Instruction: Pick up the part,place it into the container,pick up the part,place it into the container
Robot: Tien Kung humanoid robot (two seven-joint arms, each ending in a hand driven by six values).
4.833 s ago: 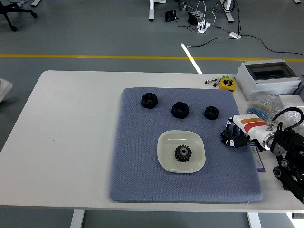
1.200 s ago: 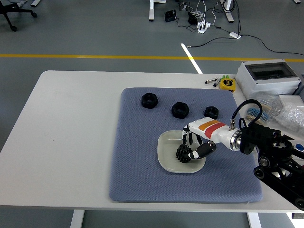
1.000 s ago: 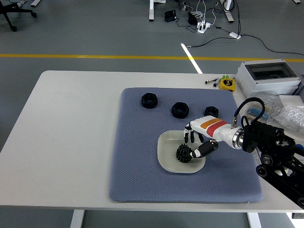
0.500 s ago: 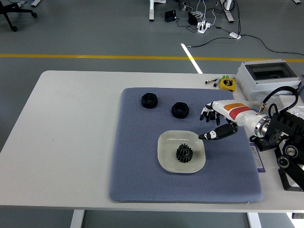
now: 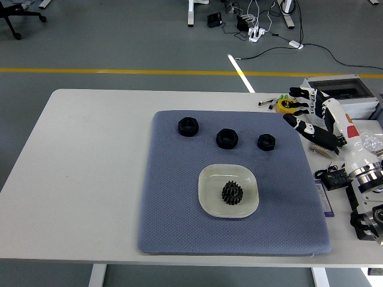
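Observation:
A black gear [image 5: 231,192] lies in the pale shallow dish [image 5: 209,198] on the blue-grey mat [image 5: 179,197]. Three black nut-like parts sit in a row on the mat behind the dish: one at the left [image 5: 188,127], one in the middle [image 5: 227,138], a smaller one at the right [image 5: 266,142]. My right hand [image 5: 306,111] is raised off the mat's right edge, fingers spread and empty, well apart from the parts. My left arm is out of view.
A grey box with a clear lid [image 5: 339,95] stands at the table's far right. A yellow tape measure [image 5: 287,105] and small tools lie next to it. Bagged items [image 5: 374,141] lie at the right edge.
My right hand has left the smaller nut-like part at the right and swung back up and to the right, off the mat. The gear stays in the dish.

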